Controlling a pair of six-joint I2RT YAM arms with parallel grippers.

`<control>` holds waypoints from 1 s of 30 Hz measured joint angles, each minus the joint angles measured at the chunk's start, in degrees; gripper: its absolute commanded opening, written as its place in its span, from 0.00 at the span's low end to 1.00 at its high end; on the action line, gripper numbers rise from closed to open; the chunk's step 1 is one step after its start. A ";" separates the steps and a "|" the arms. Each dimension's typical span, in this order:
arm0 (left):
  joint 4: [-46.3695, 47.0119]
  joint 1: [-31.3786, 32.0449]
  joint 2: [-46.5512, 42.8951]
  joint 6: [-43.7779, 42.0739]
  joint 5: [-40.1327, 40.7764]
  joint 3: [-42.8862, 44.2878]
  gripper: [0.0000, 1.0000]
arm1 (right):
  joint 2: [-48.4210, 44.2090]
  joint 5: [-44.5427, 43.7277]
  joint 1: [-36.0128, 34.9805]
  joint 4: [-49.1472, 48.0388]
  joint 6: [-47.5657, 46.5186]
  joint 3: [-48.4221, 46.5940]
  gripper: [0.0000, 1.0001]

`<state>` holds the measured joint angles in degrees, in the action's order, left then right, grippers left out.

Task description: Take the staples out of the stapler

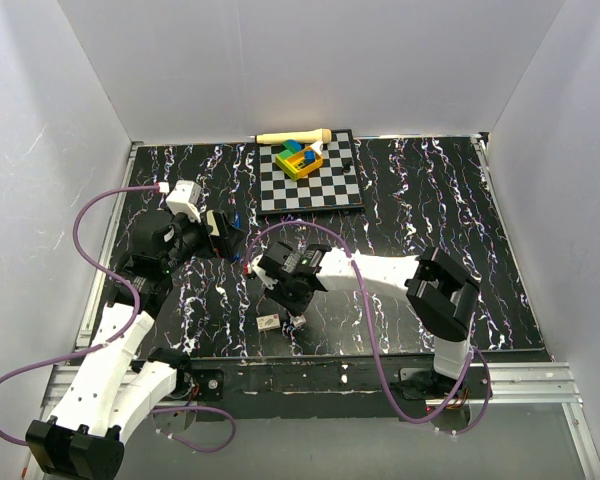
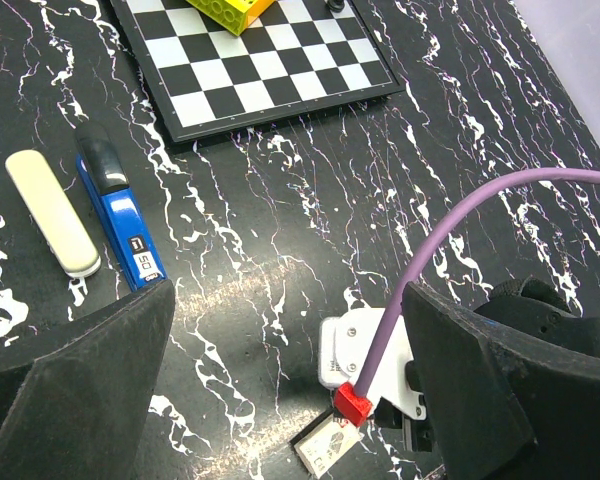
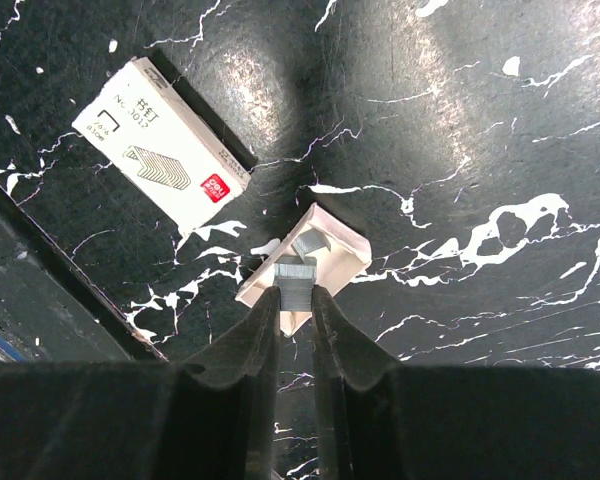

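Staples: short grey strip pinched in the right gripper, jaws nearly closed on it, hanging just over the near end of a small white tray. Staple box lies flat just beside the tray, not touching.

Left gripper is wide open and holds nothing, hovering over bare table. Stapler lies flat further out, left of the chessboard's near corner and well apart from the right gripper. A cream bar lies just beside it. Can't tell if any staples are left inside.

Risks, my read:
- Grip is only on the strip's end, so it could snap or swing on release and land outside the tray.
- Strip sits at the tray's edge, so dropping from here could catch the rim.
- Tray looks light, so a finger touch going down could shove or flip it.
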<state>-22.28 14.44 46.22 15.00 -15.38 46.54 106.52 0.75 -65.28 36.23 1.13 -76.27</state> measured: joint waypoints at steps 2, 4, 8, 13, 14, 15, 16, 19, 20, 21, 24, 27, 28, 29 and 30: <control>0.00 0.00 0.00 0.00 0.00 0.00 0.98 | 0.11 -0.15 0.00 -0.11 0.00 -0.33 0.24; 0.00 0.00 0.02 0.02 0.00 0.00 0.98 | 0.26 -0.20 0.00 -0.22 -0.02 -0.57 0.26; 0.00 0.00 0.02 0.00 0.00 0.00 0.98 | 0.74 -0.85 0.00 -0.26 -0.04 -0.90 0.28; 0.00 0.00 0.02 0.00 -0.02 0.00 0.98 | 0.79 -1.73 0.00 -0.24 -0.04 -0.90 0.28; 0.00 0.00 0.02 0.00 -0.02 0.00 0.98 | 0.79 -1.88 0.00 -0.22 -0.04 -0.90 0.29; 0.00 0.00 0.02 0.00 -0.02 0.00 0.98 | 0.79 -1.97 0.00 -0.24 -0.04 -0.90 0.29; 0.00 0.00 0.02 0.00 -0.02 0.00 0.98 | 0.79 -2.05 0.00 -0.24 -0.04 -0.90 0.29; 0.00 0.00 0.02 0.00 -0.02 0.00 0.98 | 0.81 -2.12 0.00 -0.24 -0.04 -0.90 0.29; 0.00 0.00 0.02 0.00 -0.02 0.00 0.98 | 0.79 -2.12 0.00 -0.24 -0.04 -0.90 0.30; 0.00 0.00 0.02 0.00 -0.02 0.00 0.98 | 0.79 -2.14 0.00 -0.22 -0.04 -0.90 0.30; 0.02 0.00 0.07 0.00 -0.02 0.00 0.98 | 0.79 -2.29 0.00 -0.22 -0.04 -0.90 0.31; 0.02 0.00 0.07 0.00 -0.02 0.00 0.98 | 0.79 -2.54 0.00 -0.22 -0.04 -0.92 0.32; 0.00 0.00 0.07 0.00 -0.02 0.00 0.98 | 0.79 -2.75 0.00 -0.20 -0.07 -0.94 0.32; 0.00 0.00 0.09 0.00 -0.02 0.00 0.98 | 0.79 -2.99 0.00 -0.17 -0.07 -0.98 0.33; 0.00 0.00 0.09 0.00 -0.02 0.00 0.98 | 0.79 -3.23 0.00 -0.11 -0.09 -1.11 0.34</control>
<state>-22.28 14.44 46.30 15.00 -15.40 46.54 107.31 -2.48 -65.28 36.12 1.04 -77.38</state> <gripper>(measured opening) 0.981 0.321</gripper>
